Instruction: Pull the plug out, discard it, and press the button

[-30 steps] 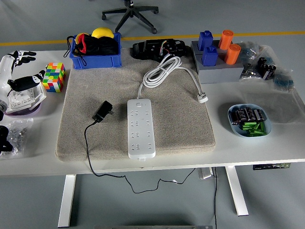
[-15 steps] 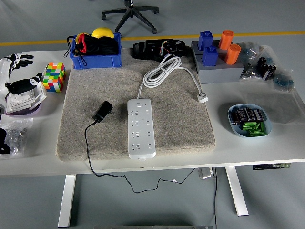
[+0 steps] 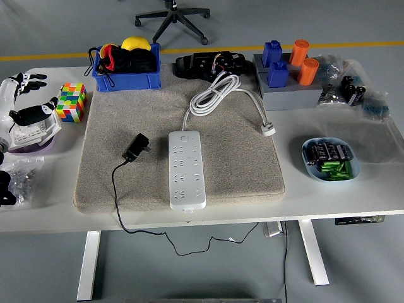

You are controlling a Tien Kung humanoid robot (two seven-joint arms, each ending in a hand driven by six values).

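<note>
While you look down over the tabletop (image 3: 379, 189), you see the left hand (image 3: 22, 104) at the far left edge, its fingers (image 3: 35, 77) spread loosely and holding nothing. It hangs over a clear container on a purple base (image 3: 31, 136), just beside the coloured cube (image 3: 71, 101). You have no right hand in view.

Your white power strip (image 3: 187, 169) lies lengthwise in the middle of the beige mat (image 3: 246, 158), with its button end toward the far side. Its own white cable (image 3: 218, 95) is coiled on the mat behind it, and that cable's white plug (image 3: 269, 129) lies on the mat near the right edge. The black plug (image 3: 136, 147) lies on the mat just left of the strip, apart from it and in no socket; its black cord (image 3: 117, 196) runs toward you and drops over the near edge.

Along the far edge you see a blue bin (image 3: 126, 79) with a yellow ball, a black device (image 3: 205, 65), and a grey block (image 3: 290, 93) carrying blue and orange pieces. At the right a blue bowl (image 3: 331, 159) holds batteries.
</note>
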